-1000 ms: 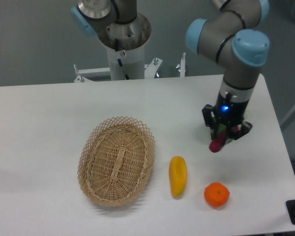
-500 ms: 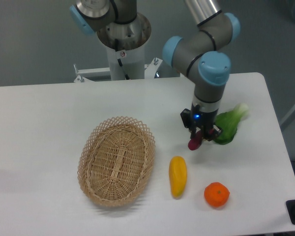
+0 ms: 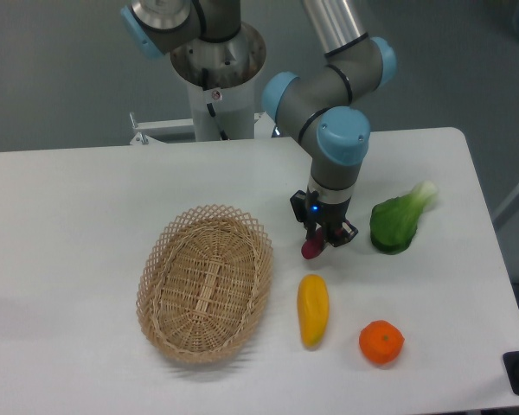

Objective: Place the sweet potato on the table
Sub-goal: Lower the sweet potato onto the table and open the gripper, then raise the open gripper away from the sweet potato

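The sweet potato [image 3: 312,249] is a small dark reddish-purple tuber; only its lower end shows, poking out below the fingers. My gripper [image 3: 321,235] is shut on it, pointing down, and holds it just above the white table [image 3: 69,225], between the wicker basket and the green vegetable. The tuber's upper part is hidden by the fingers. I cannot tell whether its tip touches the table.
An oval wicker basket [image 3: 206,281] lies left of the gripper. A yellow-orange fruit [image 3: 312,309] lies just below the gripper. A round orange [image 3: 381,341] sits at the front right. A green leafy vegetable [image 3: 398,222] lies to the right.
The arm has carried the sweet potato leftward from the right side of the table toward the basket, uncovering the green vegetable. The gripper has stayed shut on it.
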Tool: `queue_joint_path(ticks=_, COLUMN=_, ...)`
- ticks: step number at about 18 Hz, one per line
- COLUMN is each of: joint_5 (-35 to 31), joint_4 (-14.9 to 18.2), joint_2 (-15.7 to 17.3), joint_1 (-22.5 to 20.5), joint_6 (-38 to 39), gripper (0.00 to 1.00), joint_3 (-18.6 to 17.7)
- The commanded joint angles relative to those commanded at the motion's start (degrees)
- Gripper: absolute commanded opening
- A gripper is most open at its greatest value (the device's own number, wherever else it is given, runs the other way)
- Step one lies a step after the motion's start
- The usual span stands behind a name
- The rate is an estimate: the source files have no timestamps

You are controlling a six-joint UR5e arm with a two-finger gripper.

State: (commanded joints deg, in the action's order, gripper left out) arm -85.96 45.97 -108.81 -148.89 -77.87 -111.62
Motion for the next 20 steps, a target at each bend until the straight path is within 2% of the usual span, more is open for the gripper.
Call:
queue_joint_path(ticks=2, joint_5=0.0, joint_4=-0.09, joint_2=0.0, joint_1=0.0, joint_6=-0.09, gripper=0.34, joint_3=0.17)
queue_joint_path(ticks=3, joint_5=0.0, joint_4=-0.09, joint_2=0.09, joint_1=0.0, joint_6=0.0, gripper=0.45, joint_3=0.35)
queue_joint_path(ticks=5, joint_5=-0.35, joint_4=-0.17, joint_2=0.17, joint_1=0.0, joint_6=0.53, gripper=0.95, joint_3=1.05)
queue_joint_path(ticks=6, joint_5=-1.05, joint_4=-0.18, joint_2=0.26, joint_1=-0.09, joint_6=0.61, gripper=1.0, joint_3=1.49)
queue_joint_path(ticks=10, joint_5=-1.14, joint_4=0.26, joint_2=1.93, joint_1=-0.44, joint_6=1.58, gripper=1.0, joint_3=3.69)
queue_joint_path(ticks=11, joint_5=-1.32, joint_4=0.35, joint_2=2.11, joint_1=-0.61, joint_6=2.89, gripper=1.0, joint_3=5.43)
queue_joint_path(ticks=13, joint_5=-1.32, joint_4=0.26, joint_2=0.54, joint_1=-0.53, joint_6=7.54, gripper=1.0, joint_3=11.13)
queue_joint_path(ticks=16, joint_5=-1.14, joint_4=0.52, joint_2=-0.79, joint_1=-0.62, joint_6=10.02, gripper=1.0, joint_3=20.01)
queue_joint_path(ticks=20, joint_5=-1.32, joint_4=1.05, joint_2=-2.37, joint_1=-1.14, joint_6=9.49, gripper=1.0, joint_3=27.14)
